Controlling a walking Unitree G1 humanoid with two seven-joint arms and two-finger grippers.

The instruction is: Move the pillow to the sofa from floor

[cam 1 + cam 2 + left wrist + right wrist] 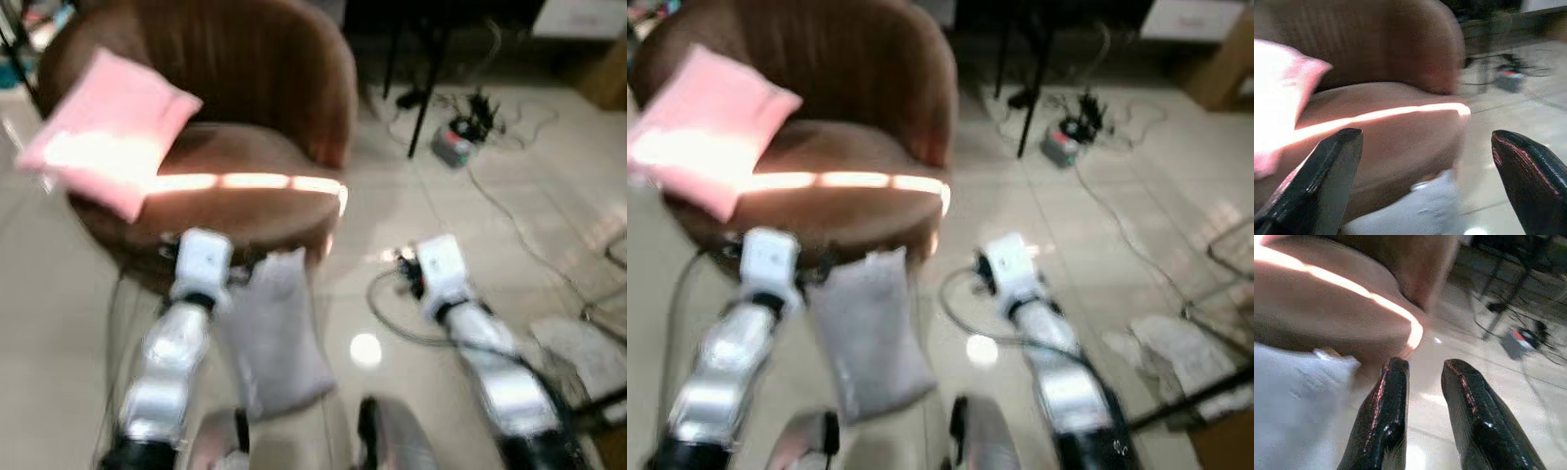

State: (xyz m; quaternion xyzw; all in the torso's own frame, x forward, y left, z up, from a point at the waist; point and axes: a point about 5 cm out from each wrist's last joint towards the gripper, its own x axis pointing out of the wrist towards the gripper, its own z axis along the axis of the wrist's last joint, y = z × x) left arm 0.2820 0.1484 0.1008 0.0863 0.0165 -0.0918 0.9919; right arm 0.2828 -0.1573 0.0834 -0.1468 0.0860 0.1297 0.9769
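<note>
A grey pillow [274, 333] stands on the floor, leaning against the front of the brown round sofa chair [255, 196]. A pink pillow [108, 132] lies on the seat at the chair's left side. Both silver arms reach forward. The left wrist [201, 259] hangs just left of the grey pillow's top, and the right wrist [436, 264] is over bare floor to the pillow's right. My left gripper [1425, 142] is open wide, facing the seat front above the grey pillow [1420, 210]. My right gripper [1425, 367] is partly open and holds nothing, with the grey pillow [1298, 401] beside it.
A power strip [453, 147] with tangled cables lies on the tiled floor at the back right, near a black table leg [426, 108]. A cable loop [392, 308] runs past the right arm. A cardboard box [607, 78] stands far right.
</note>
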